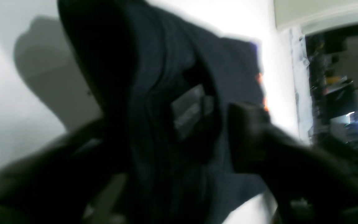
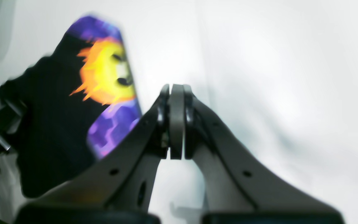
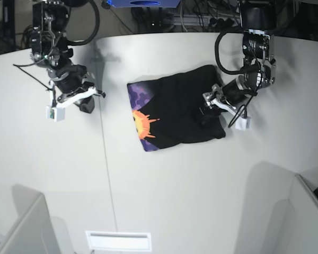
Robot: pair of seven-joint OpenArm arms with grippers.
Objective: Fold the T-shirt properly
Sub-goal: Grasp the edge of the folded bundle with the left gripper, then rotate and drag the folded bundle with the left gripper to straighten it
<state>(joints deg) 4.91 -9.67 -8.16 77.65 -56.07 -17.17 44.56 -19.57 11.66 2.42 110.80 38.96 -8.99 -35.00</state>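
I am viewing the table (image 3: 164,185) from overhead. The left wrist camera is sitting very close over the T-shirt (image 1: 166,93); the right wrist camera is catching the same shirt at frame left, farther off.

Black T-shirt (image 3: 180,108) folded, sun print showing

The T-shirt (image 3: 177,108) lies folded on the desk (image 3: 164,196), near its middle. In the base view the left pincer (image 3: 208,114) is at the shirt's right edge, and the right pincer (image 3: 86,105) hangs well apart to the shirt's left
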